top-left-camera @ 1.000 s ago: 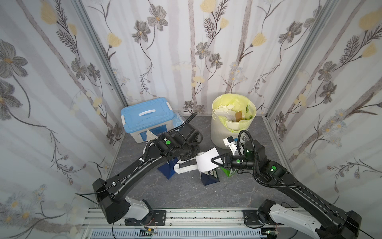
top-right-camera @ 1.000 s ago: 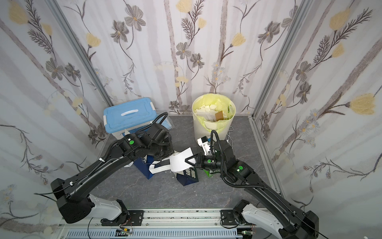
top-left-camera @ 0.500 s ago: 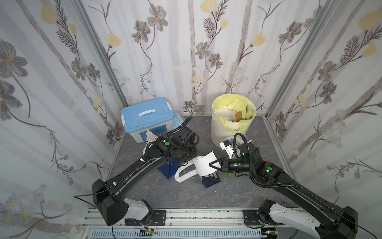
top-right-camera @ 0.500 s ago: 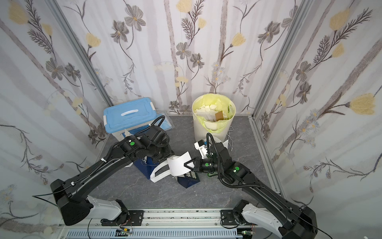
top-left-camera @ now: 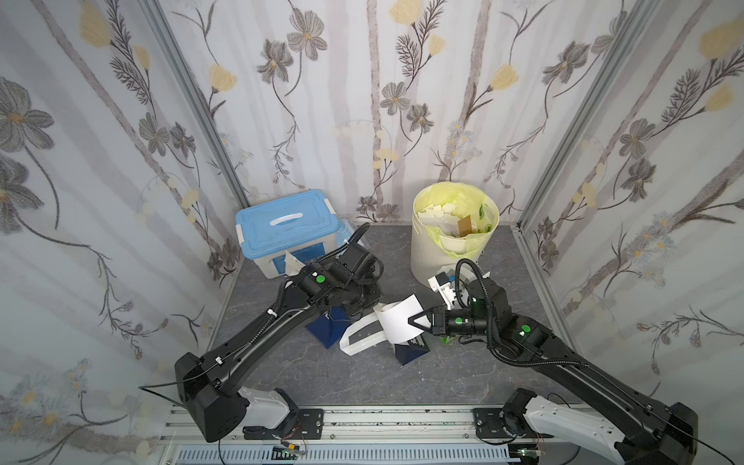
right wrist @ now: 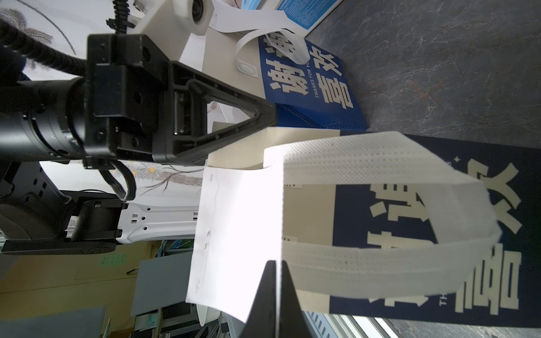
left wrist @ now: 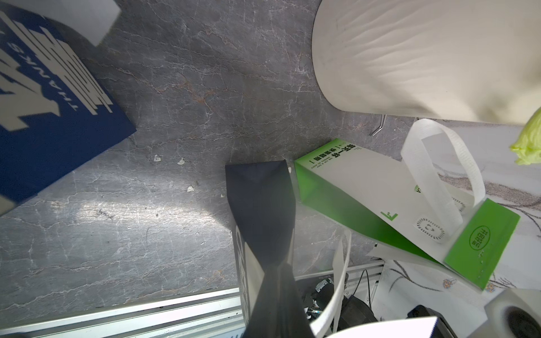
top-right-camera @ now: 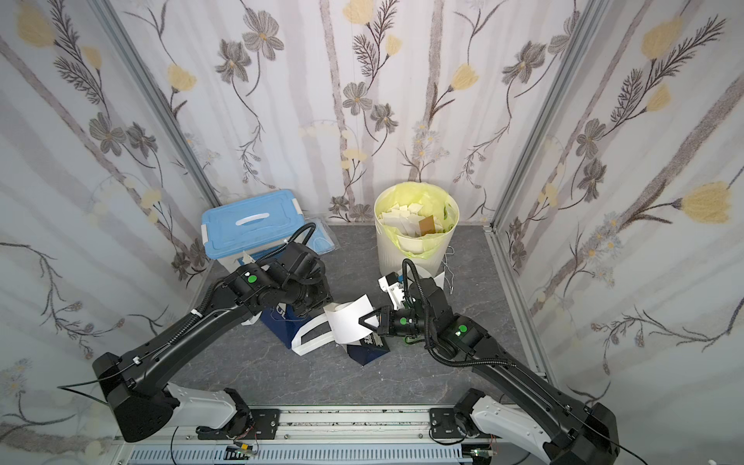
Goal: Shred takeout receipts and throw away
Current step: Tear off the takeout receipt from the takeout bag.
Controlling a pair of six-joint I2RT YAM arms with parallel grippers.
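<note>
1 blue-lidded box (top-left-camera: 282, 225) left of centre. Left tool (right wrist: 270, 115) jaws together, by 1 blue bag (top-left-camera: 328, 332). 1 receipt (top-left-camera: 396, 326) mid-frame, clamped in right tool (top-left-camera: 412, 322), above 1 navy bag (top-left-camera: 408, 350). 1 green bag (left wrist: 351, 181) beside. 1 bin (top-left-camera: 426, 257) upper right of centre.

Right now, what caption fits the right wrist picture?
Right end effector pinches a white receipt near a navy takeout bag.

blue bag (right wrist: 348, 117): "THANKS FOR YO", Chinese chars, green bag (left wrist: 366, 187): Chinese txt
</note>
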